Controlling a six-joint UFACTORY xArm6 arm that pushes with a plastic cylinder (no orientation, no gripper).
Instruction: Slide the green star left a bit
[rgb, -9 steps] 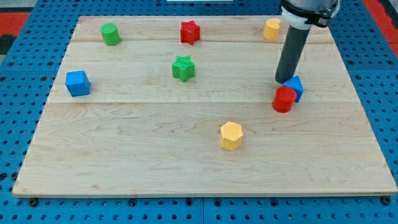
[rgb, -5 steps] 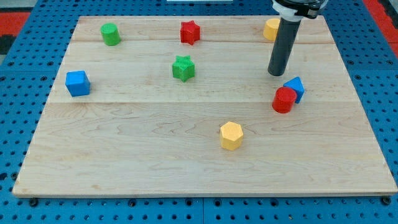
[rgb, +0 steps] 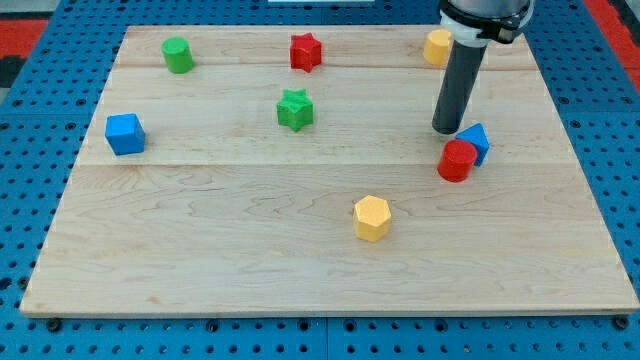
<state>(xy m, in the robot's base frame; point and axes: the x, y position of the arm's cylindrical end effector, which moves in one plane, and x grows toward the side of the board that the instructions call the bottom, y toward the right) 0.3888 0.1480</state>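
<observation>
The green star (rgb: 294, 109) lies on the wooden board (rgb: 200, 230), left of centre in the upper half. My tip (rgb: 446, 130) rests on the board far to the star's right, just up and left of the red cylinder (rgb: 457, 160) and the blue block (rgb: 474, 141), which touch each other. The tip is apart from the star by a wide gap.
A green cylinder (rgb: 178, 55) sits at the top left, a red star (rgb: 305, 51) at the top centre, a yellow block (rgb: 437, 47) at the top right behind the rod. A blue cube (rgb: 125, 133) lies at the left, a yellow hexagon (rgb: 371, 217) below centre.
My tip first moved up and left away from the blue block, then came back down a little. No block has moved.
</observation>
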